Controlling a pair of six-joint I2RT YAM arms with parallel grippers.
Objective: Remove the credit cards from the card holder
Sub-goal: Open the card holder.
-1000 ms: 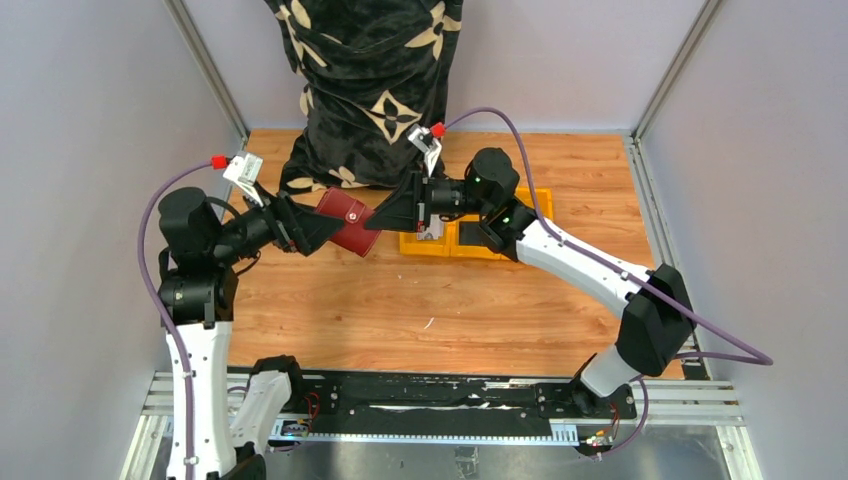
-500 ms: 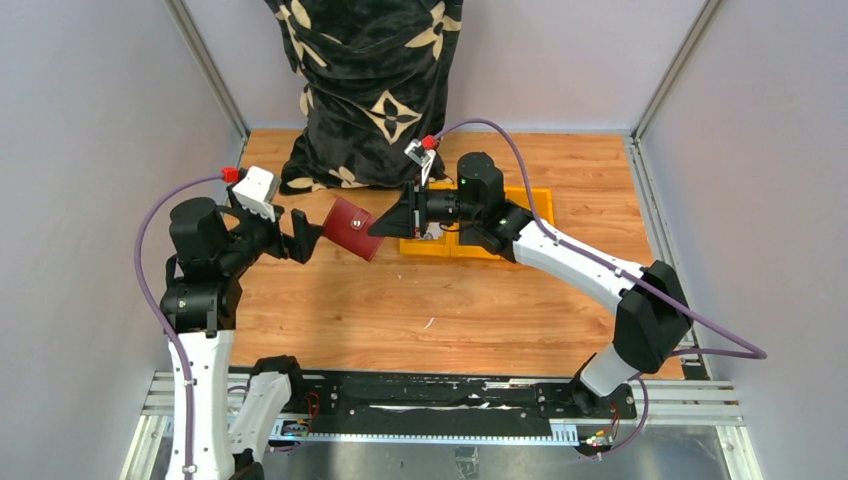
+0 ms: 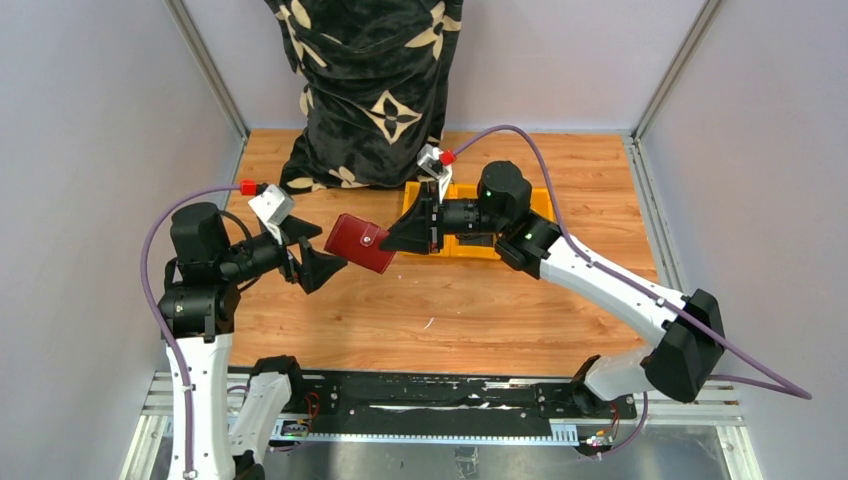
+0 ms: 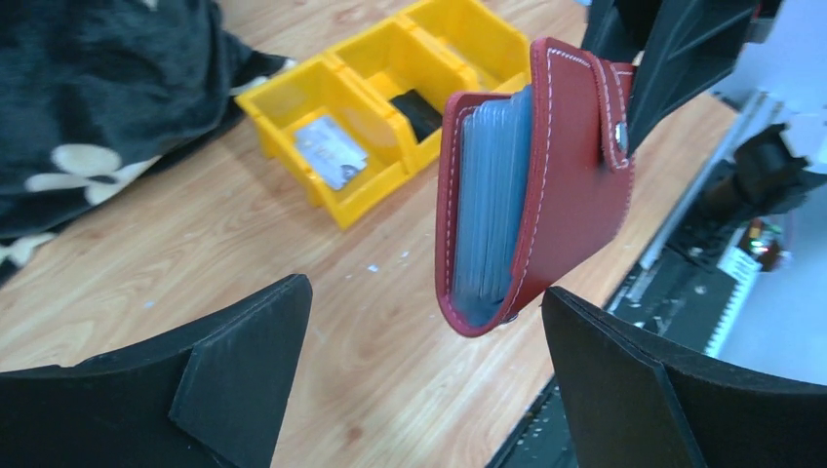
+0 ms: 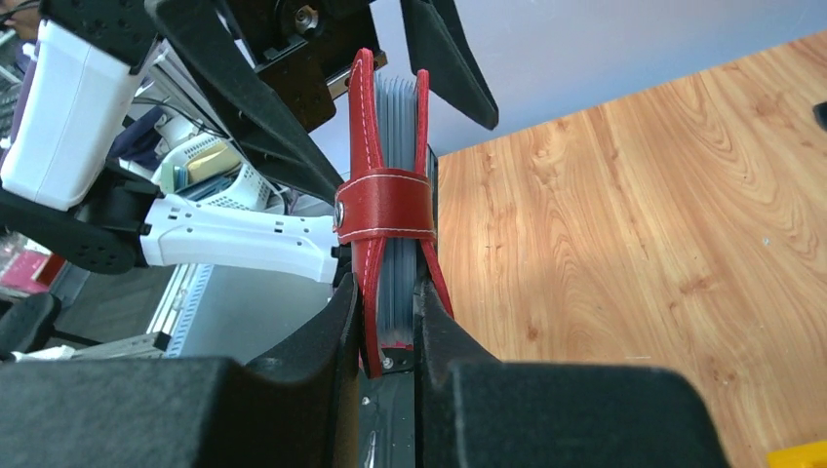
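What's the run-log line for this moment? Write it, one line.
right claw: shut on card holder, held off table | left claw: open, clear of card holder | strap: fastened

Red card holder [image 3: 358, 243], seemingly blue sleeves [image 4: 492, 195].

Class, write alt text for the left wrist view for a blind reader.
A red card holder, blue sleeves showing along its edge, hangs in mid-air, gripped at its top right by the right arm's jaws. The left arm's jaws stand wide open below, not touching it. Behind, on the wooden table, sits a yellow bin holding a card.
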